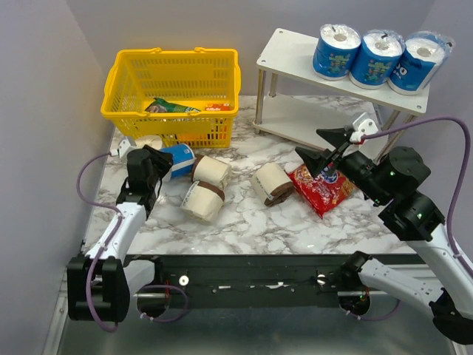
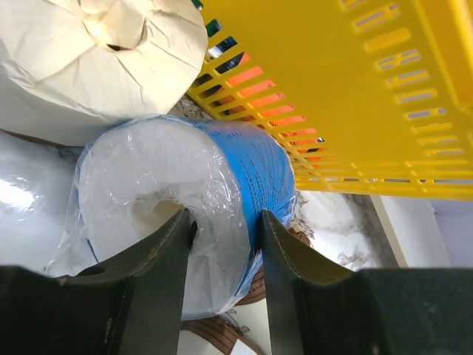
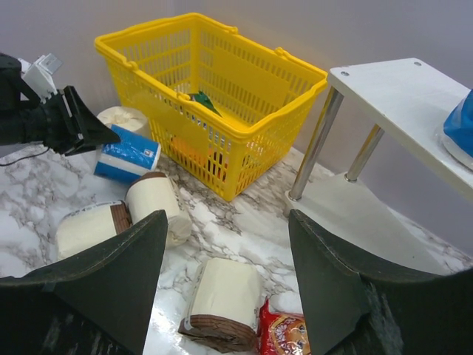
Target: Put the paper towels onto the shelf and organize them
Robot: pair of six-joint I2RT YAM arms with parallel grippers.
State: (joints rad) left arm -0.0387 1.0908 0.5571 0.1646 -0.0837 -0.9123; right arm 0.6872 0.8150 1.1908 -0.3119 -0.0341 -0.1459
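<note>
The white shelf (image 1: pixel 295 55) stands at the back right with three blue-wrapped paper towels (image 1: pixel 375 59) on its top tier. A fourth blue-wrapped roll (image 1: pixel 179 158) is held just above the table by the basket. My left gripper (image 1: pixel 161 164) is shut on it: in the left wrist view one finger (image 2: pixel 166 259) sits in the roll's core and the other presses its blue wrap (image 2: pixel 251 163). Cream rolls (image 1: pixel 148 140) lie at the middle left (image 1: pixel 211 170), in front of that (image 1: pixel 202 201), at the centre (image 1: pixel 271 183) and by the basket. My right gripper (image 1: pixel 308 143) is open and empty above the red snack bag.
A yellow basket (image 1: pixel 174 92) holding some packets stands at the back left, close against the blue roll. A red snack bag (image 1: pixel 321 188) lies beside the centre cream roll. The shelf's lower tier (image 1: pixel 303 118) is bare. Grey walls close in left and behind.
</note>
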